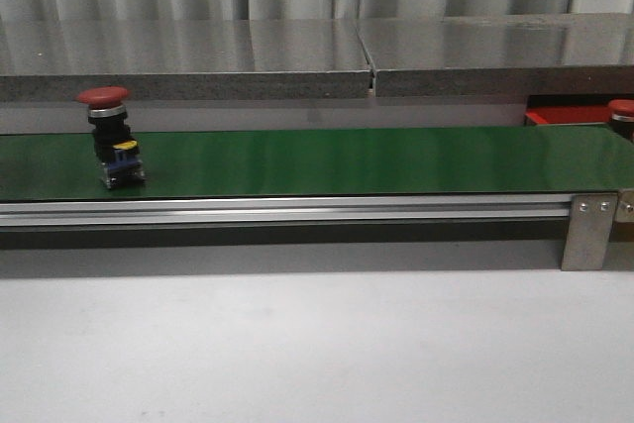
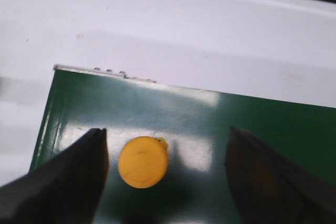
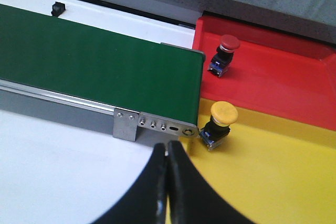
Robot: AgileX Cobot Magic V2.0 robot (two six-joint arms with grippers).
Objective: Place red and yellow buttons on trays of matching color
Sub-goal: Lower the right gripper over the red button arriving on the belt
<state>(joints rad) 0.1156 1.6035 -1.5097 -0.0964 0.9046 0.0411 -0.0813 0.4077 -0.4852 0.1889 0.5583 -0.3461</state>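
A red-capped button (image 1: 109, 146) stands upright on the green belt (image 1: 327, 160) at its left. In the left wrist view a yellow button cap (image 2: 143, 161) sits on the belt near its end. My left gripper (image 2: 167, 142) is open above it, with the cap between the fingers and closer to one finger (image 2: 79, 177). My right gripper (image 3: 167, 149) is shut and empty, over the table beside the yellow tray (image 3: 283, 177). A yellow button (image 3: 219, 123) stands in that tray. A red button (image 3: 224, 51) stands in the red tray (image 3: 273, 80).
A grey shelf (image 1: 317, 52) runs behind the belt. The belt's aluminium rail and end bracket (image 1: 584, 230) border the white table (image 1: 317, 344). The red tray (image 1: 565, 116) with a button cap (image 1: 622, 107) shows at the belt's right end.
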